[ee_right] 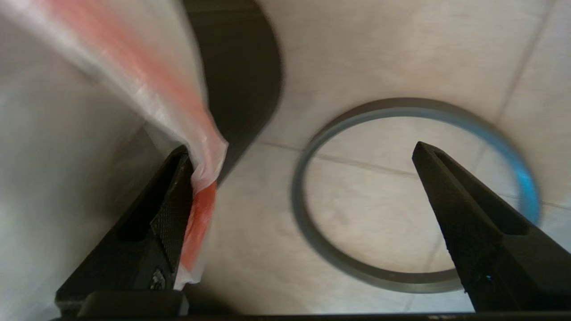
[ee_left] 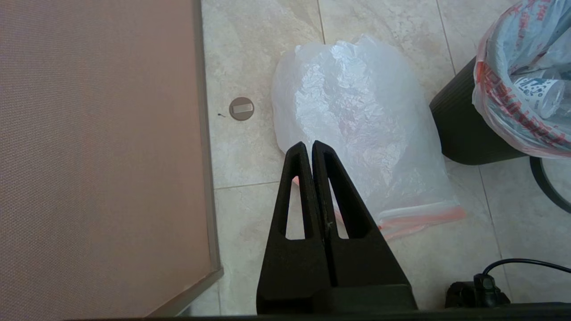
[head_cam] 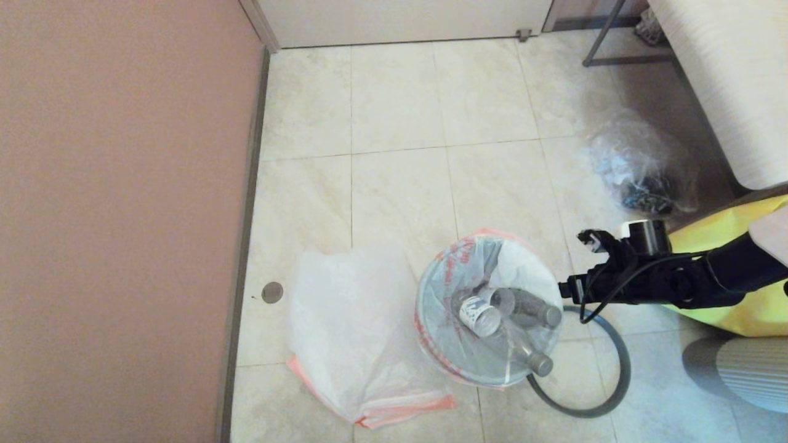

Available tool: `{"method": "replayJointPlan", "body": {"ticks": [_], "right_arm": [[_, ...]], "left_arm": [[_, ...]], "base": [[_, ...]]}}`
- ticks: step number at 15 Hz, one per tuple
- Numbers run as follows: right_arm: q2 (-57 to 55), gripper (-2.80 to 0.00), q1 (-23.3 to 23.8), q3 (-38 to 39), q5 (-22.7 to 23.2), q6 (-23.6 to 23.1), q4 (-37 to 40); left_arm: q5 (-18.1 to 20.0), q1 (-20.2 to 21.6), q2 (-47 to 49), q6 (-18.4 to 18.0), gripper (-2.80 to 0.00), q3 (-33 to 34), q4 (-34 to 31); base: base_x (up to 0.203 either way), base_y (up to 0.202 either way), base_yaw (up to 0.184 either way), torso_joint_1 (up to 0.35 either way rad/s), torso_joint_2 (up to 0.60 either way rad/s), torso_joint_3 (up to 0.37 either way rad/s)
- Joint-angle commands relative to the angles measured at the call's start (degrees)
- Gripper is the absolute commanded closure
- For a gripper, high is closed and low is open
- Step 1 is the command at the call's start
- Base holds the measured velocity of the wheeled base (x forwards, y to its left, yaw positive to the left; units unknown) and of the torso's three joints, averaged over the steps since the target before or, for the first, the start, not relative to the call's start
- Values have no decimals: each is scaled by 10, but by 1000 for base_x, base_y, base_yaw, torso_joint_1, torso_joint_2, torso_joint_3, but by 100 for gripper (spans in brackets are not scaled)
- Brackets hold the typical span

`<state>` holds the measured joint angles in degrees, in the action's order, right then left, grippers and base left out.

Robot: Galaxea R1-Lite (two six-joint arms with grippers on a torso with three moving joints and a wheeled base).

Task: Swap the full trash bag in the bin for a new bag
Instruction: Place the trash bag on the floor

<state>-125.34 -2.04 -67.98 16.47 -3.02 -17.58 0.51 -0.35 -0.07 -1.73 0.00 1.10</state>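
My right gripper (ee_right: 308, 183) gapes beside the bin (ee_left: 468, 129), the full trash bag (head_cam: 492, 307) hem brushing 1 finger. The new bag (head_cam: 351, 332) lies flat, hem toward me. My left gripper (ee_left: 310, 154) is clenched, empty.

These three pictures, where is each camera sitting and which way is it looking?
Head view: from the robot's head, down at the bin, the full trash bag and the right end effector beside it.
Left wrist view: behind the shut left end effector, facing the new bag on the floor.
Right wrist view: behind the open right end effector, one finger against the bag's hem, facing the grey hoop.
All three show the full trash bag.
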Motion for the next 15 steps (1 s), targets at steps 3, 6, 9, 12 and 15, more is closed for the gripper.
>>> {"method": "replayJointPlan", "body": {"ticks": [3, 6, 9, 12, 15], "right_arm": [[-3, -280, -12, -6, -85, -6, -3], [-5, -280, -39, -5, -181, -15, -18], [-18, -280, -55, -6, -220, -15, -25], [-32, -280, -72, -10, -250, -12, -43], [-31, 0, -80, -10, -248, -8, -42]], "left_arm": [[0, 0, 1, 0, 0, 4, 0], [0, 0, 1, 0, 0, 4, 0], [0, 0, 1, 0, 0, 4, 0], [0, 0, 1, 0, 0, 4, 0], [0, 0, 1, 0, 0, 4, 0]], "base": [[0, 0, 0, 0, 0, 0], [0, 0, 0, 0, 0, 0], [0, 0, 0, 0, 0, 0], [0, 0, 0, 0, 0, 0], [0, 0, 0, 0, 0, 0]]}}
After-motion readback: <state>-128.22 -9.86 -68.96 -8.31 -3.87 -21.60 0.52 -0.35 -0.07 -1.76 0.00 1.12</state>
